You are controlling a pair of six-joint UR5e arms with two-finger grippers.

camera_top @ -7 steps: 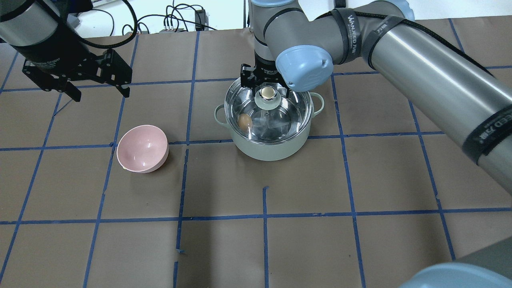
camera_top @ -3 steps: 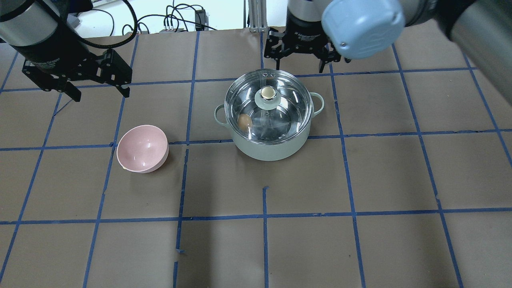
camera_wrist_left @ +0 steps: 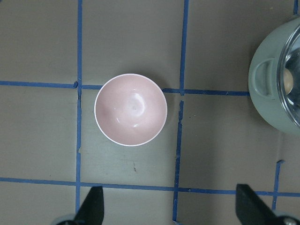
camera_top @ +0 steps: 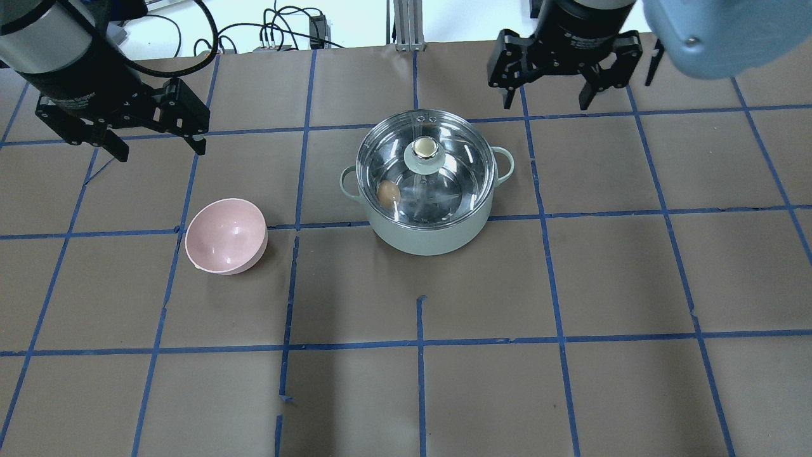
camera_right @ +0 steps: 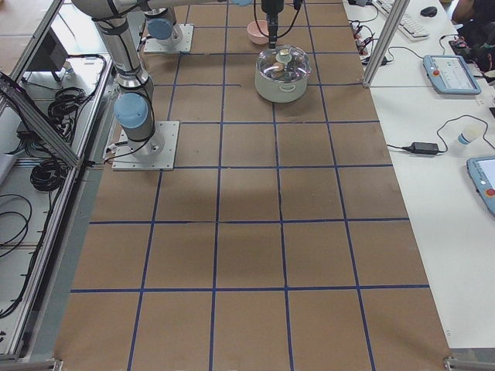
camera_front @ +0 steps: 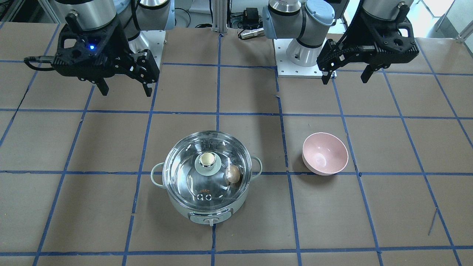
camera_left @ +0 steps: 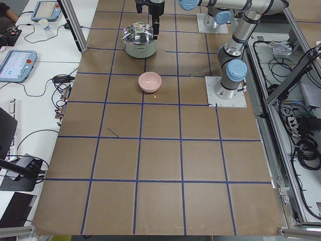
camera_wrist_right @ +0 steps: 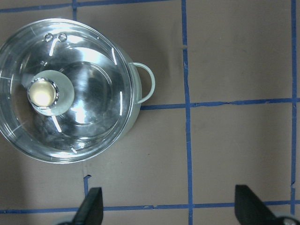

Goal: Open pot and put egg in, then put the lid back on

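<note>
Egg in pot, lid on

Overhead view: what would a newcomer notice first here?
The mint-green pot stands mid-table with the glass lid seated on its rim, and the brown egg shows through the glass on the view's left side. An empty pink bowl sits apart from it, further left. The left gripper and the right gripper both hang open over the far part of the table, holding nothing.
</note>
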